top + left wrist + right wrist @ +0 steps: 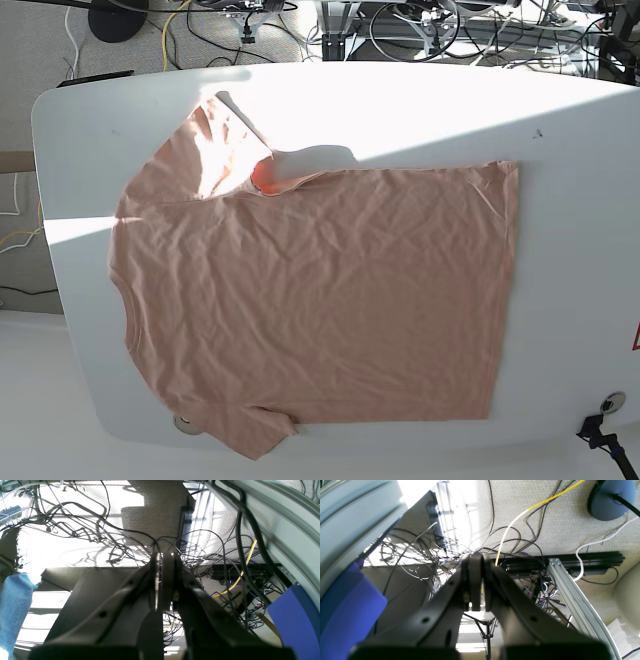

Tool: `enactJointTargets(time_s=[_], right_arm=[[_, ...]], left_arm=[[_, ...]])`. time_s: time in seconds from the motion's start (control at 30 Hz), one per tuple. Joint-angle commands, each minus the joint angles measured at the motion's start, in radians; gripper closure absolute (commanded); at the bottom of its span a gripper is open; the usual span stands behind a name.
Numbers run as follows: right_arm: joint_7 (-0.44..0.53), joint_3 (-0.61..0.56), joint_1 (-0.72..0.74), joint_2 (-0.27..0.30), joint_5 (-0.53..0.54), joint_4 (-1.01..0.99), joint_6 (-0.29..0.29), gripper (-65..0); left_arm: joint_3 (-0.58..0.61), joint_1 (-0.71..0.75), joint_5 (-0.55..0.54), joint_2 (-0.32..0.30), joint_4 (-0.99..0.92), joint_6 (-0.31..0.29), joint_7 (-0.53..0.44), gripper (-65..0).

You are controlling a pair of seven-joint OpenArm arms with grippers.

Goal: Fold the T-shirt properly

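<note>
The left tool (163,555) fills its wrist view, fingers pressed together on nothing; the right tool (476,555) likewise is closed and empty. The T-shirt (320,300) lies spread flat on the white bench (580,200), salmon-pink and wrinkled, collar toward the left edge in the base view, hem to the right. Its upper sleeve (215,150) sits in a sunlit patch; the lower sleeve (250,425) reaches the bench's near edge. Tangled cables (100,530) cover the floor (557,517).
</note>
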Motion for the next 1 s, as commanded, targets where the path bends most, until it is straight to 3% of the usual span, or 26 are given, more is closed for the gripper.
enactJointTargets(time_s=[0.0, 0.3, 0.63, 0.73, 0.97], right_arm=[[0.011, -0.003, -0.003, 0.004, -0.008, 0.001, 0.014, -1.1], [0.007, 0.001, -0.005, 0.009, -0.009, 0.002, 0.026, -1.0], [0.005, 0.002, -0.011, 0.014, -0.012, 0.001, 0.092, -1.1], [0.006, 0.004, -0.027, 0.02, -0.021, 0.001, 0.08, -1.2], [0.007, 0.008, -0.193, 0.06, -0.02, 0.224, 0.058, -1.6]], left_arm=[[0.005, 0.006, 0.004, -0.001, -0.005, -0.002, 0.011, -1.7], [0.007, 0.01, 0.009, -0.002, -0.005, -0.001, 0.017, -2.1], [0.007, 0.012, 0.009, -0.005, -0.005, -0.001, 0.022, -1.9], [0.008, 0.029, 0.021, -0.007, 0.003, -0.002, 0.013, -1.7], [0.017, 0.207, 0.111, -0.026, 0.279, -0.006, 0.046, -1.9]])
